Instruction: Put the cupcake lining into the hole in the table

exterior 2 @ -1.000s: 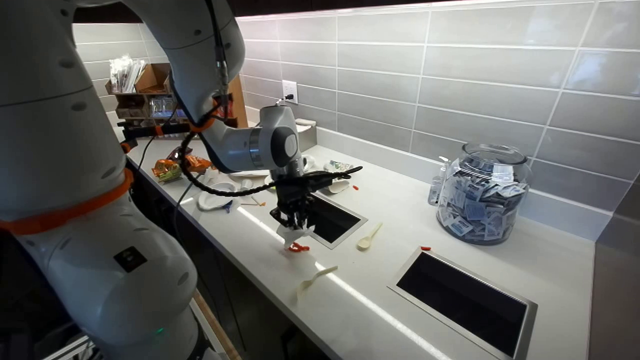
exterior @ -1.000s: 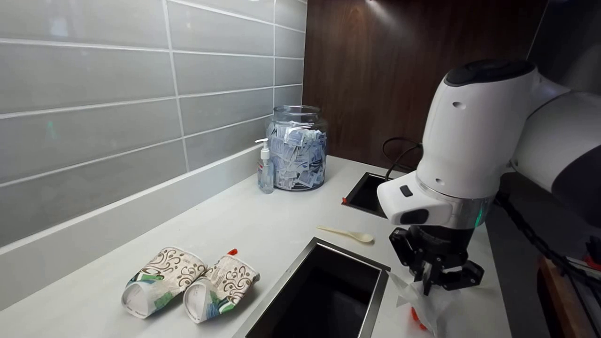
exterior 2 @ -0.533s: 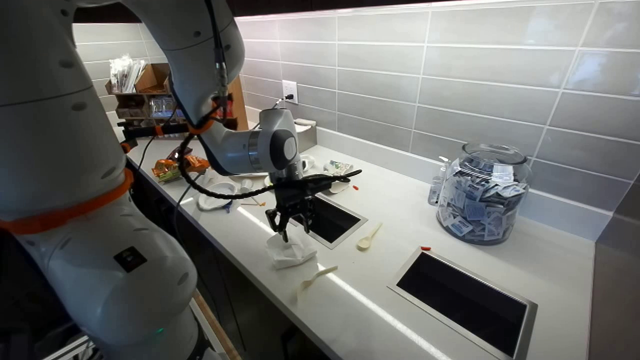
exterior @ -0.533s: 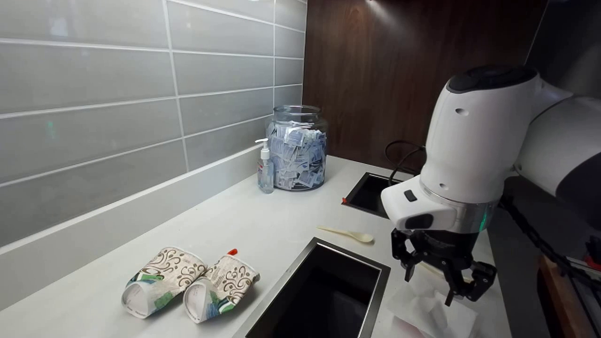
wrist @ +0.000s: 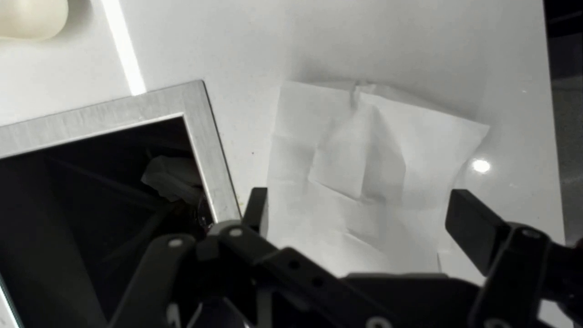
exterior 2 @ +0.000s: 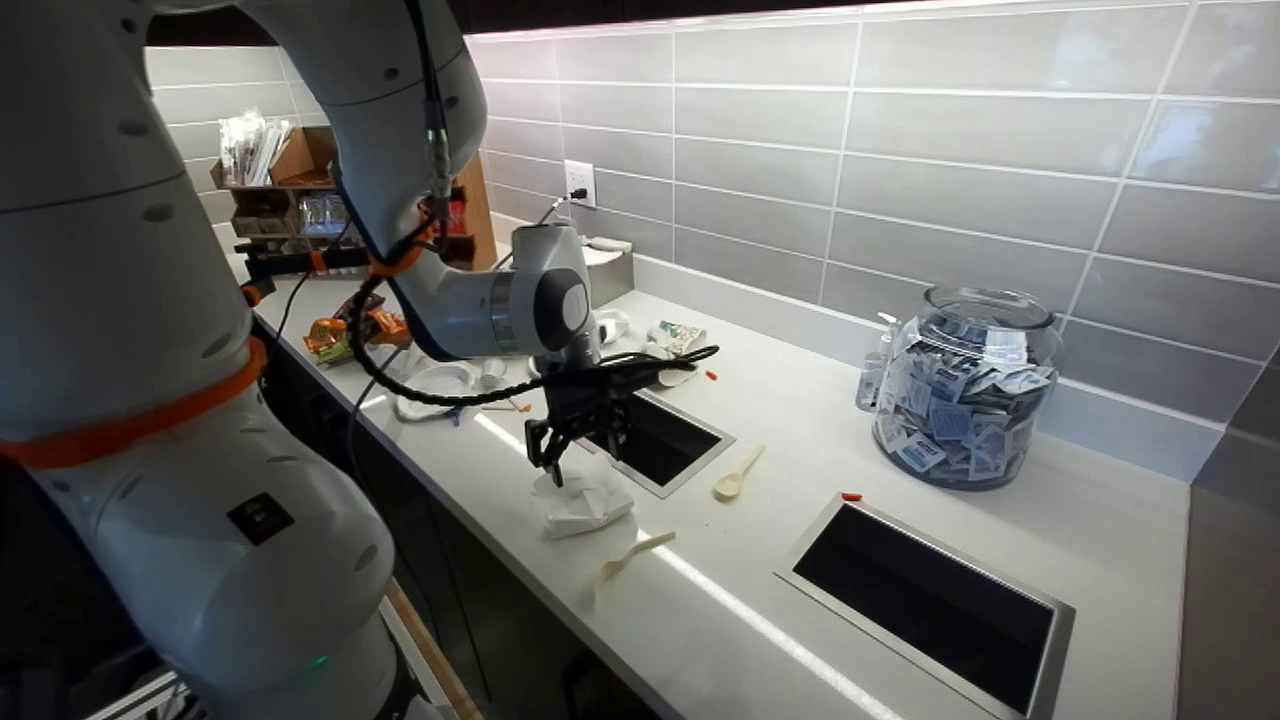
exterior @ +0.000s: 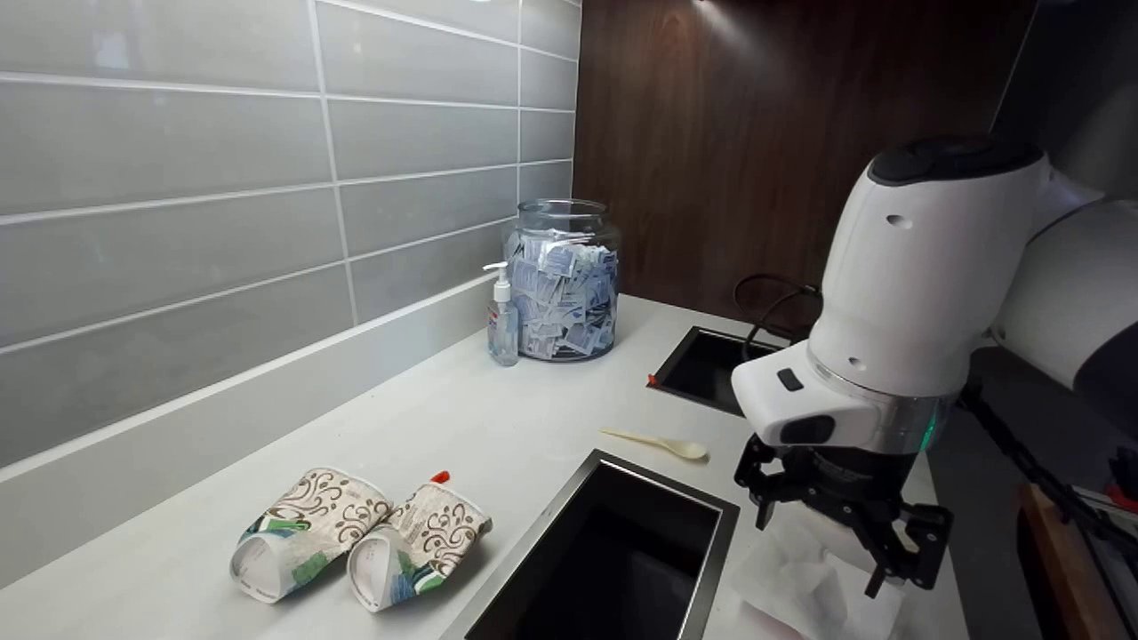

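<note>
My gripper (wrist: 357, 200) is open, its two fingers spread wide with nothing between them, and it hovers over a crumpled white paper sheet (wrist: 337, 150). In both exterior views the sheet (exterior: 805, 578) lies loose on the counter under the gripper (exterior: 817, 558), beside the nearer hole. That rectangular hole has a metal rim (wrist: 208, 155) and a dark inside, where a pale crumpled scrap (wrist: 171, 177) shows. The rim (exterior 2: 698, 462) is close to the sheet's side. I cannot see the cupcake lining; it is hidden, and the white sheet covers that stretch of counter.
A second hole, with a red bit (exterior 2: 850, 496) at its corner, is farther along. Pale spoons (exterior 2: 738, 480) lie nearby. Patterned crushed cups (exterior: 311, 533), another red bit (exterior: 440, 477), a pump bottle (exterior: 503, 329) and a large glass jar (exterior: 564, 293) stand toward the tiled wall.
My gripper has opened and let go of the white sheet, which dropped flat over a red-orange crumpled piece visible a second ago. The arm has shifted slightly toward the counter's front edge.
</note>
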